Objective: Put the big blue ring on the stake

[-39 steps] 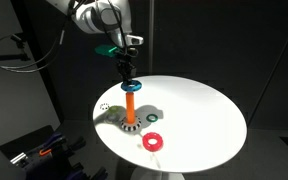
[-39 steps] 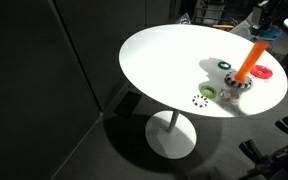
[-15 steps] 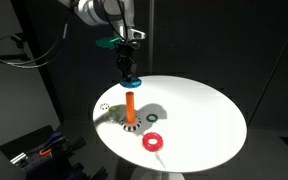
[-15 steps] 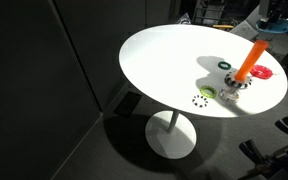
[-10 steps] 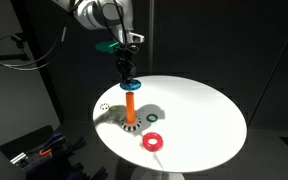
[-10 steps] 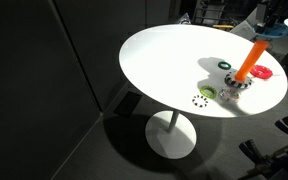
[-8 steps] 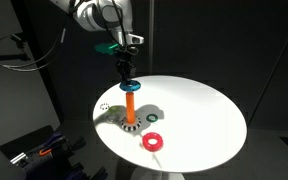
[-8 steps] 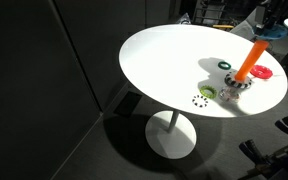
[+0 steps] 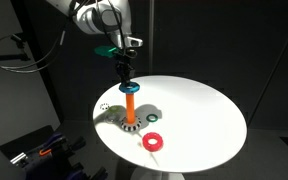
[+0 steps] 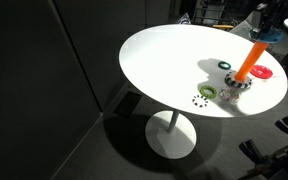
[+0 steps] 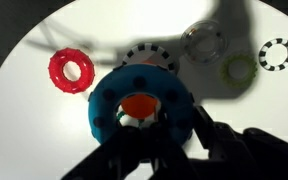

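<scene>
Lowered since a second ago, the gripper point(image 9: 127, 82) is clamping the thick cyan-blue plastic ring point(image 11: 106, 100) over the tip of the orange cylindrical stake point(image 9: 130, 108).

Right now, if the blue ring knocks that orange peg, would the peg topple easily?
Probably tippy: the orange peg stands tall and thin on a black-and-white striped base. It looks rigid, so it should not bend. The blue ring sits centred over its tip in the wrist view, so a side knock seems unlikely.
</scene>
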Controlling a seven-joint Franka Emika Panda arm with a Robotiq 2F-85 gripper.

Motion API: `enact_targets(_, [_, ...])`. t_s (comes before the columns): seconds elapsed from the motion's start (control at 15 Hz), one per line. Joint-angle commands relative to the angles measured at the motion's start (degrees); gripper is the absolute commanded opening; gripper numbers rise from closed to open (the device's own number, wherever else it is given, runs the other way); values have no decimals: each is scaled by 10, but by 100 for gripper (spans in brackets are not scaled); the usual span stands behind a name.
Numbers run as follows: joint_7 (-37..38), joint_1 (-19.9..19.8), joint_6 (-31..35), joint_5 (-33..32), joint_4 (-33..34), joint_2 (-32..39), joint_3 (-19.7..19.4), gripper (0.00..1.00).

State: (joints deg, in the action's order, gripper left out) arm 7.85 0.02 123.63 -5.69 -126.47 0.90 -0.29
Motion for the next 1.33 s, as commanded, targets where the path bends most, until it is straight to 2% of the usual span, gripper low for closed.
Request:
enact_targets(0.0, [16, 1, 10, -1, 3, 4, 2, 10])
enact_targets(1.27, [25, 0, 6, -5, 5, 16, -2, 10])
